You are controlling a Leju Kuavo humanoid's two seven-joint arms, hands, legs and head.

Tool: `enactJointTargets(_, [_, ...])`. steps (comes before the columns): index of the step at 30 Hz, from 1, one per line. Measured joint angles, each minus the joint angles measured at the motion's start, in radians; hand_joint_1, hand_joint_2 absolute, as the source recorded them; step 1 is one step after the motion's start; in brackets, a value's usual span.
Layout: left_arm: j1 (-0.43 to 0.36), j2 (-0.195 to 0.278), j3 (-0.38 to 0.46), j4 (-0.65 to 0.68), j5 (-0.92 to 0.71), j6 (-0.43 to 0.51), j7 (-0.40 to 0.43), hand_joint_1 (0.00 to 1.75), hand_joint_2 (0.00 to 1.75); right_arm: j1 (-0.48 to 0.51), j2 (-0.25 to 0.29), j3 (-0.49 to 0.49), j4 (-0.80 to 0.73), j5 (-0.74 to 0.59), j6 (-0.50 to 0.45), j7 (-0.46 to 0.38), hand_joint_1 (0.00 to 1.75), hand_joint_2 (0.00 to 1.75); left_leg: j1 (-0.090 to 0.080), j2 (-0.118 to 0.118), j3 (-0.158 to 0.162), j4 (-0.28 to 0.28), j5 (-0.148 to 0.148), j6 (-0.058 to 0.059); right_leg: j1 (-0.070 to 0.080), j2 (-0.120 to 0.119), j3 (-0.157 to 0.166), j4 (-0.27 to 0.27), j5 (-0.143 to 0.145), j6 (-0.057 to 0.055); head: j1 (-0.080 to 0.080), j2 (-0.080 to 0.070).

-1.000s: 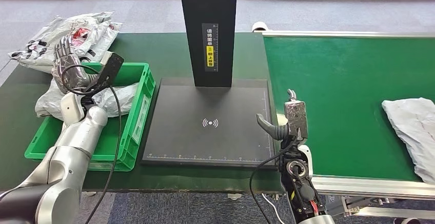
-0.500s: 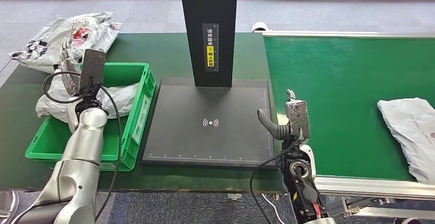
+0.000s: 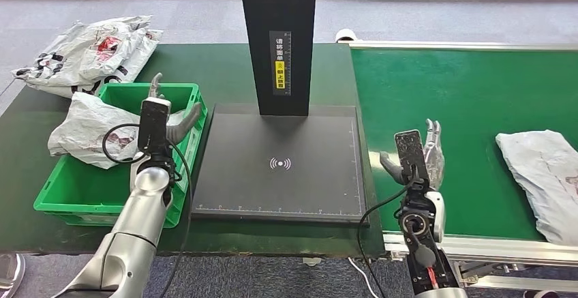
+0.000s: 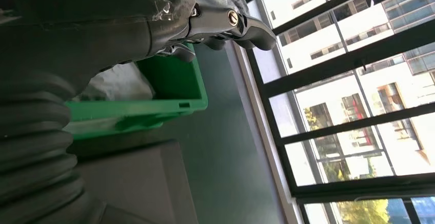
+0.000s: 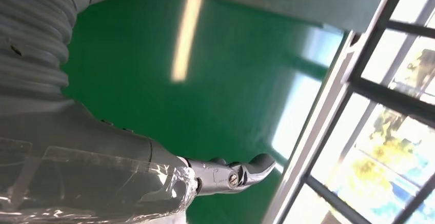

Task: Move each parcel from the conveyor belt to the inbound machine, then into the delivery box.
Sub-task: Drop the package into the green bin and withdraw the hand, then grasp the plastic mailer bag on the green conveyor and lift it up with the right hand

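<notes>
Dark green table (image 3: 225,73) carries green bin (image 3: 183,175) and black scanner (image 3: 279,165). Bin holds white bag (image 3: 88,131), draped over its far-left rim. More bags (image 3: 85,49) heaped on table behind. Left hand (image 3: 167,117) up over bin's right rim, fingers spread, nothing held. Right hand (image 3: 426,155) over belt (image 3: 463,107) edge, fingers loose, empty. Parcel (image 3: 542,172) lies on belt, well right of that hand.

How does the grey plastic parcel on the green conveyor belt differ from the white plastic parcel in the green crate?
The grey plastic parcel lies flat and spread out on the green conveyor belt; the white plastic parcel is crumpled and drapes over the green crate's rim. The grey one is cut off by the picture's edge; the white one is partly hidden by the left hand. Neither is held; both are soft bags.
</notes>
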Motion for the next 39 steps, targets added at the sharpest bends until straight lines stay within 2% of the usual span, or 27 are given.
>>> enactJointTargets(8, [0.019,-0.048,-0.084,0.04,0.124,0.007,-0.058,0.0,1.75,-0.051,-0.072,-0.033,0.123,0.272,-0.187,0.076,0.0,1.75,0.0,0.0,0.0,0.0,0.0,0.0,0.0,-0.001,0.0,0.0,0.0,0.0,0.0,0.0])
enactJointTargets(15, [0.018,-0.057,-0.151,0.121,0.14,0.021,-0.084,0.0,1.75,-0.088,-0.125,-0.071,0.233,0.494,-0.213,0.208,0.0,1.75,0.0,0.0,0.0,0.0,0.0,0.0,0.0,-0.001,0.0,0.0,0.0,0.0,0.0,0.0])
enactJointTargets(28, [0.04,-0.042,-0.184,0.169,0.154,0.047,-0.116,0.0,1.75,-0.089,-0.182,-0.144,0.376,0.647,-0.2,0.38,0.0,1.75,0.0,-0.001,-0.001,0.0,0.0,0.001,0.0,-0.001,0.0,0.0,0.0,0.0,0.0,0.0])
enactJointTargets(35, [0.046,-0.034,-0.186,0.171,0.151,0.061,-0.112,0.0,1.75,-0.085,-0.194,-0.165,0.424,0.666,-0.171,0.428,0.0,1.75,0.0,-0.001,-0.001,0.0,0.0,0.001,0.0,-0.001,0.0,0.0,0.0,0.0,0.0,0.0])
enactJointTargets(39, [0.049,-0.032,-0.186,0.183,0.148,0.07,-0.109,0.0,1.75,-0.082,-0.196,-0.196,0.439,0.622,-0.105,0.405,0.0,1.75,0.0,-0.001,-0.001,0.0,-0.001,0.001,0.0,-0.001,0.0,0.0,0.0,0.0,0.0,0.0])
